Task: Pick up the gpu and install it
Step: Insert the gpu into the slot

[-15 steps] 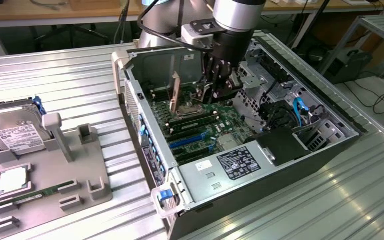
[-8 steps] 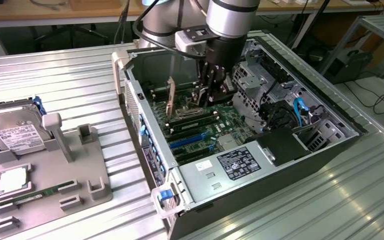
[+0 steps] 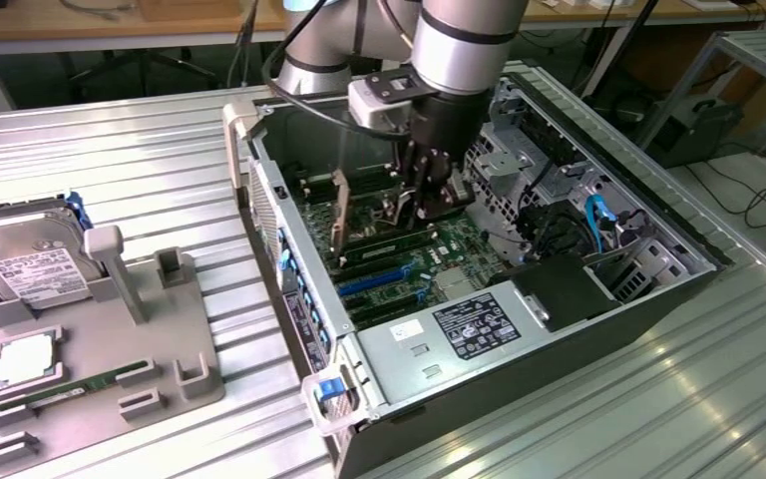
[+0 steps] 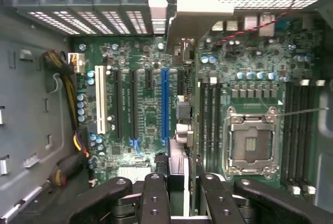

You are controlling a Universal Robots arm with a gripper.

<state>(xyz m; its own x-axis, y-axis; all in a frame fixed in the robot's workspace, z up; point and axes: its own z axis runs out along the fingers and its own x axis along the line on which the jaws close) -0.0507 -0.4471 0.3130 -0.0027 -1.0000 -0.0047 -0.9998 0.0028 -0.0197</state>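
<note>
Holding the gpu (image 3: pixel 339 222) edge-on inside the open computer case (image 3: pixel 397 369), your gripper (image 3: pixel 417 205) has its fingers (image 4: pixel 155 195) closed on the card's upper edge, so the card hangs upright with its connector edge facing the motherboard (image 4: pixel 145 104). That posture makes sense: the card has to enter a slot straight down, not at a slant.

In the wrist view you look along the card, which appears as a thin strip between the fingers, running toward the case's rear wall, where its silver bracket (image 4: pixel 190 5) stands against the row of vented slot covers (image 4: pixel 88 21). The card sits just beside the long blue slot (image 4: pixel 165 104), on the side nearer the processor socket (image 4: pixel 250 141); whether its edge already touches the motherboard you cannot tell.

Outside the case, on the bench (image 3: pixel 131 150) toward the exterior view's left, a grey holder (image 3: pixel 104 359) keeps a hard drive (image 3: pixel 24 264) and a memory stick (image 3: pixel 77 389), well apart from the work.
</note>
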